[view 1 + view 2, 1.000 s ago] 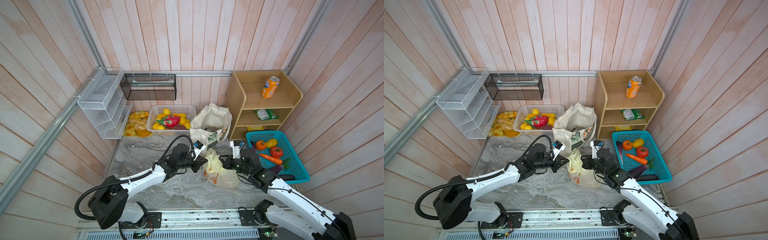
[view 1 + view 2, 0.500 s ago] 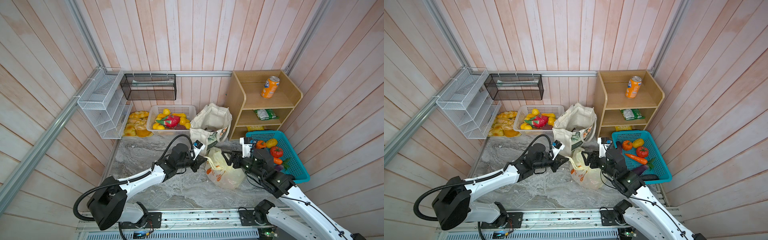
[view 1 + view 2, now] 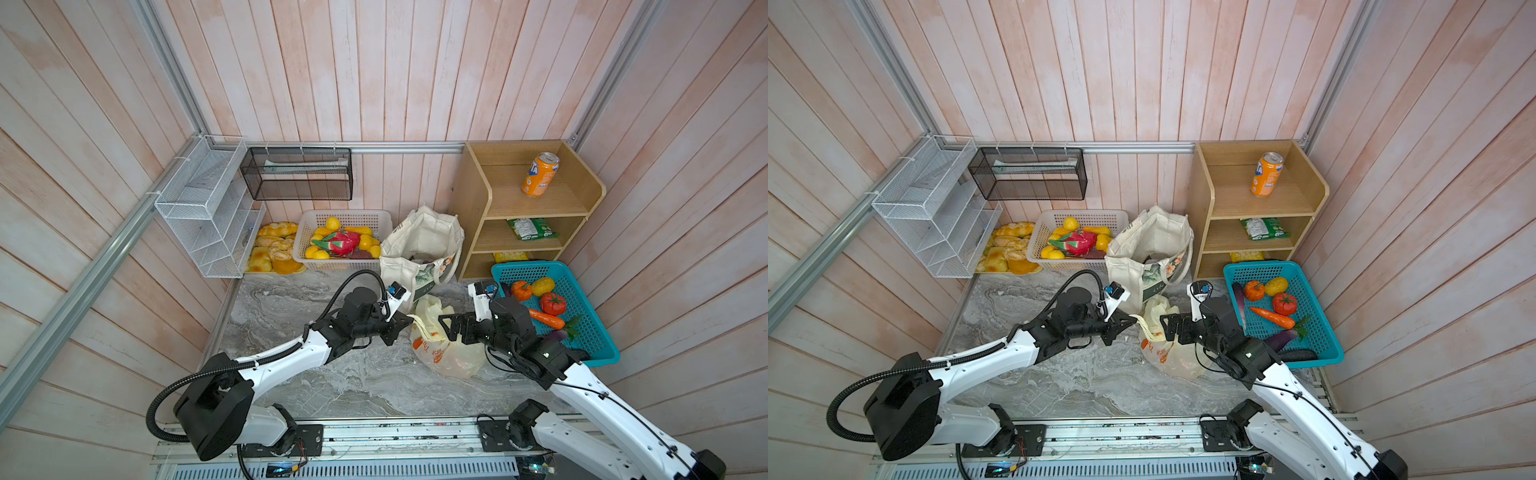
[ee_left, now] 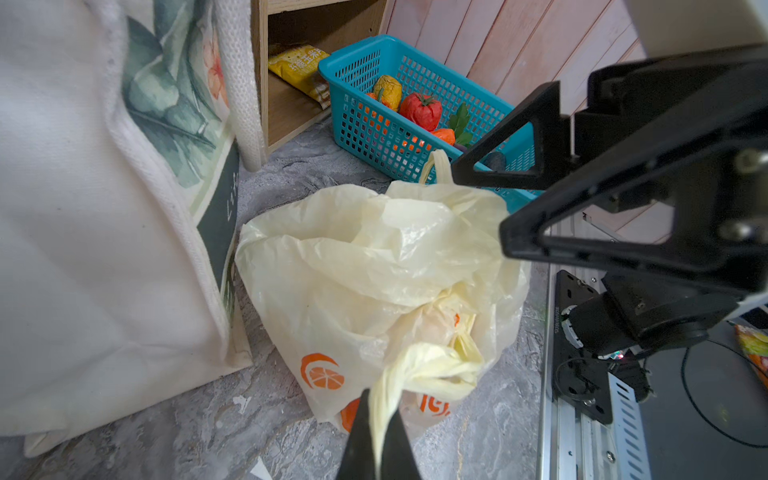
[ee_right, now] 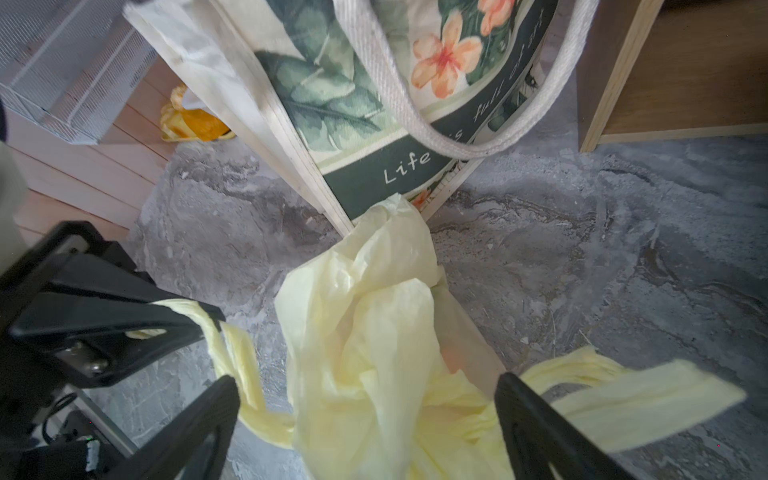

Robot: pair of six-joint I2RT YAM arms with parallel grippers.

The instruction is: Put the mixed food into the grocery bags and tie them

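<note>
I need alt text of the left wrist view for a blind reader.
The left gripper pinches a twisted handle of the pale-yellow plastic bag, on the grey table beside the canvas tote. The right gripper is open beyond it.

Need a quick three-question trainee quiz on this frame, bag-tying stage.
1. True or false: the left gripper is shut on a handle of the yellow plastic bag.
2. The orange soda can stands on: A) the top tier of the wooden shelf, B) the teal basket, C) the canvas tote.
3. Fill in: the jaws of the right gripper stand ___.
Key: 1 true; 2 A; 3 open.
</note>
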